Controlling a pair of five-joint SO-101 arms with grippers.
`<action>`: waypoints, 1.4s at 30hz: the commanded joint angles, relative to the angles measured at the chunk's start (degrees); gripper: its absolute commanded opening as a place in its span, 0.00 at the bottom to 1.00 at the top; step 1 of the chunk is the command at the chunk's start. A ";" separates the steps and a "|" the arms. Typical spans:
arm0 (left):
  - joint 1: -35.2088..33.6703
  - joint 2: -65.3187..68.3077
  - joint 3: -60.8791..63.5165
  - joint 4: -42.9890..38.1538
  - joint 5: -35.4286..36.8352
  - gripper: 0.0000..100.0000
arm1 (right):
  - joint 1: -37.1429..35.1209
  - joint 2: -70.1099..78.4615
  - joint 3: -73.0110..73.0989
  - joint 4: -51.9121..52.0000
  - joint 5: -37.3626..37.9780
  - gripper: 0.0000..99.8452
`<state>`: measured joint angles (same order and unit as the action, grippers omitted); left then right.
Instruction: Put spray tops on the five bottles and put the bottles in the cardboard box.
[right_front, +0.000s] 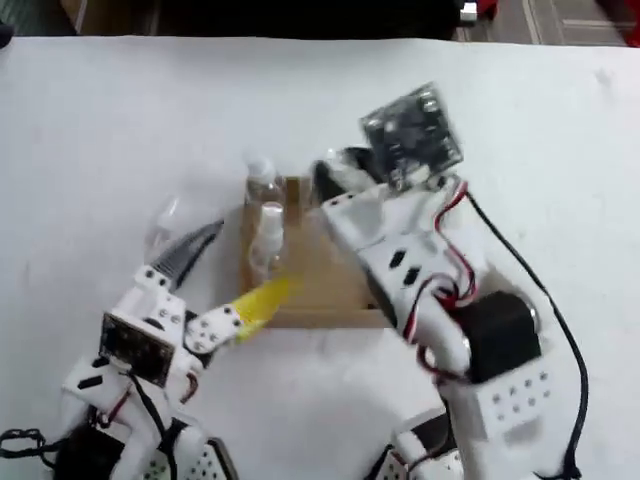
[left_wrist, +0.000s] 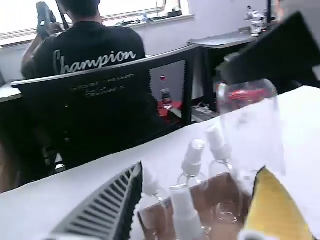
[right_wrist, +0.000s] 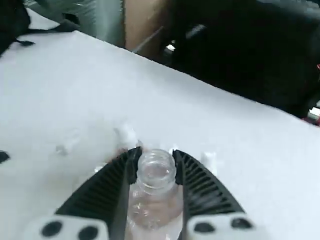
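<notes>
Pinching a topless bottle (right_wrist: 153, 176), right pincer (right_wrist: 155, 155) at cardboard box (right_front: 322, 278) holding capped bottles (right_front: 268, 232); left pincer (right_front: 254, 257) spread.

Flat white table (right_front: 100, 120) under me: shallow brown cardboard box (right_front: 320, 290) on it, loose spray top (right_front: 165, 215) lying just left.

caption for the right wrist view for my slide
Right gripper clamped around the neck of a clear bottle with no spray top, white table beyond.
</notes>
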<state>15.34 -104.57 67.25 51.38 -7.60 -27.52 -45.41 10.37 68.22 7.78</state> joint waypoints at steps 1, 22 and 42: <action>-7.43 0.31 -2.90 -0.88 0.53 0.30 | 5.58 -0.22 6.95 -2.42 0.79 0.02; -19.30 0.31 5.27 -12.48 0.62 0.18 | 1.71 -27.74 62.51 -41.10 0.79 0.02; -19.21 0.31 6.51 -12.66 0.62 0.18 | 1.89 -18.95 67.08 -47.60 0.70 0.02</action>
<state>-3.56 -104.22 74.20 40.13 -7.60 -25.49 -64.66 77.54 21.98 7.96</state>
